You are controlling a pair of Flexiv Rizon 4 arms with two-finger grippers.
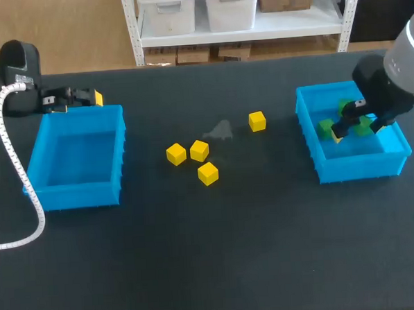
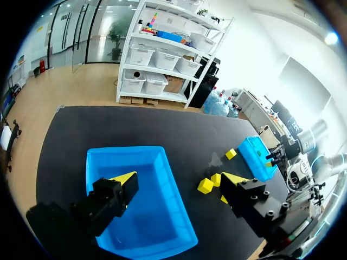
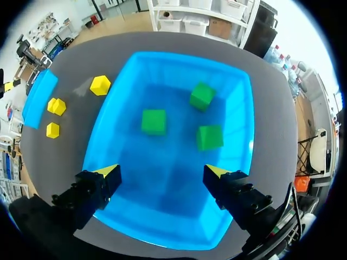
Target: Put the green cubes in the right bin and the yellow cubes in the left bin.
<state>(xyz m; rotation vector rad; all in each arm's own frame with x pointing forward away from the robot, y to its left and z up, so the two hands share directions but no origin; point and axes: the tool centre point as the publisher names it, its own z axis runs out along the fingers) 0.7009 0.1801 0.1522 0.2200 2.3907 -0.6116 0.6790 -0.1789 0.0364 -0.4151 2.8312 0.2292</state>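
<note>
Several yellow cubes lie mid-table: a pair (image 1: 176,154) (image 1: 199,150), one in front of them (image 1: 208,173), and one further right (image 1: 257,121). The blue left bin (image 1: 77,193) holds nothing. My left gripper (image 1: 86,99) (image 2: 179,179) hangs open over its far rim, and the left bin (image 2: 146,216) lies under its fingers. The blue right bin (image 1: 353,168) (image 3: 238,108) holds three green cubes (image 3: 154,121) (image 3: 202,96) (image 3: 209,137). My right gripper (image 1: 352,123) (image 3: 162,172) is open above them, holding nothing.
From the left wrist, the yellow cubes (image 2: 205,186) (image 2: 231,154) lie between the two bins, with the right bin (image 2: 256,157) beyond. A pale smudge (image 1: 221,130) marks the dark tabletop behind the cubes. Bare table stretches across the front.
</note>
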